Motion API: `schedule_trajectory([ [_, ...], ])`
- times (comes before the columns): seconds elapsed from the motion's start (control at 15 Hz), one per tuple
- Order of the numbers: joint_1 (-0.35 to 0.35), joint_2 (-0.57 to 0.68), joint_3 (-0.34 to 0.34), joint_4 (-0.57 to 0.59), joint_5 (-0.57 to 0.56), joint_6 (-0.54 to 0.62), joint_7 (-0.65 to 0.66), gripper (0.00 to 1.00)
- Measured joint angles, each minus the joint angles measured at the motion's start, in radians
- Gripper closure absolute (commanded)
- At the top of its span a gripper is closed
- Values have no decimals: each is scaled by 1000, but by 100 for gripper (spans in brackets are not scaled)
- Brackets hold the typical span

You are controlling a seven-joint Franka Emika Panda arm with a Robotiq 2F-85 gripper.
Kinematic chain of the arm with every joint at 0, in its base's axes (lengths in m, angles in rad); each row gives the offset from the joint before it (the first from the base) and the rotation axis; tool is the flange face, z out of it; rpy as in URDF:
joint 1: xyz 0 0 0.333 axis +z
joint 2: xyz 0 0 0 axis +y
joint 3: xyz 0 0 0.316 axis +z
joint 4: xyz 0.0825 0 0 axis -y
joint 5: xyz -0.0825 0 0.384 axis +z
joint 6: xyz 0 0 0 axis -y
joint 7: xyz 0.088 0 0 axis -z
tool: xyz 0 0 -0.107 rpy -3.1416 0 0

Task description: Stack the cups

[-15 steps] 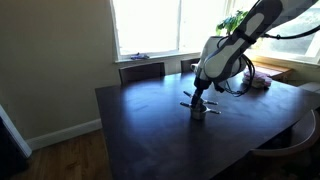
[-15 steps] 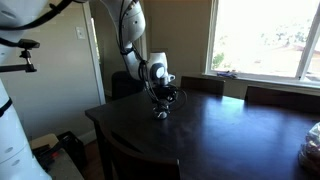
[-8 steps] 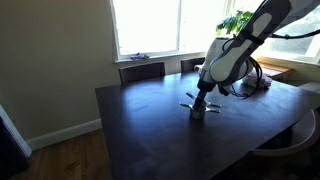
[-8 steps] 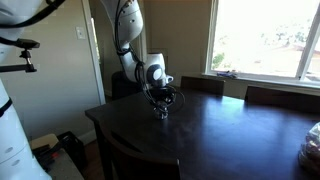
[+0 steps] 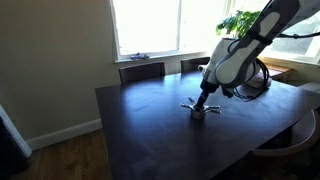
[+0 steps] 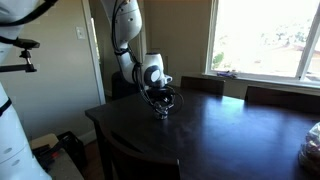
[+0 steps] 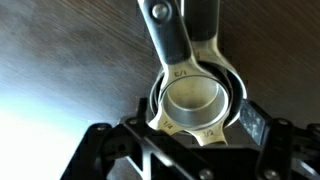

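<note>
The cups (image 7: 192, 100) are shiny silver measuring cups nested one inside another on the dark table (image 7: 60, 60). Two long handles point away from me and two short handles point toward the wrist. My gripper (image 7: 193, 118) stands straight over them, open, with one finger on each side of the stack and a thin gap at the right pad (image 7: 251, 117). In both exterior views the cups (image 5: 198, 111) (image 6: 160, 114) sit on the table, directly under the gripper (image 5: 202, 102) (image 6: 161, 106).
Wooden chairs (image 5: 142, 70) (image 6: 200, 85) stand along the window side of the table. A plant (image 5: 235, 20), cables and a pinkish flat object (image 5: 262, 82) lie at the far corner. The table edge (image 5: 105, 130) drops to wood floor.
The jaws have widened off the cup stack. The arm's body has shifted slightly along the table and the hand has moved a little sideways; the top cup has sunk into the stack.
</note>
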Motion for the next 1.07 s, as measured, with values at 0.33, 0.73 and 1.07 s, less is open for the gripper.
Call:
schedule_trajectory([
  [0.33, -56, -28, 62, -24, 2, 27, 0, 0],
  [0.73, -76, -139, 75, -97, 4, 22, 13, 0],
  [1.07, -76, -165, 73, -122, 4, 22, 17, 0],
])
